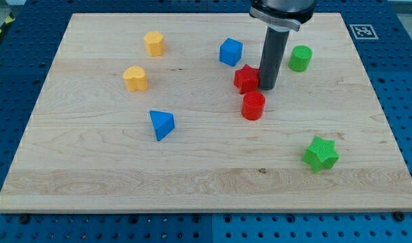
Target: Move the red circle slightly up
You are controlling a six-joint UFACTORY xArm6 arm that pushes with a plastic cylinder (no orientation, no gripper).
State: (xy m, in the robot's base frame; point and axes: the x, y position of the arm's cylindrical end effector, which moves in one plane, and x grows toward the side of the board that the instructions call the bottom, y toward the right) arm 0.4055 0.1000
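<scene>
My tip takes the place of a hand here: it is the lower end of a straight dark rod with nothing that could spread, press together or pinch, so it holds nothing. It stands on the wooden tabletop in the upper middle of the view, just to the right of the red star and so close that the two seem to touch, though I cannot tell for sure. The red circle sits just below and slightly to the view's left of my tip, close beneath the red star, and whether it touches either one is hard to make out. The blue cube lies up and to the left of the red star, near it but apart. The green cylinder is to the right of the rod, a little higher in the view. The green star rests well apart toward the lower right. On the left half, one yellow block lies near the top, a second yellow block below it, and a blue triangle lower still, toward the middle.
</scene>
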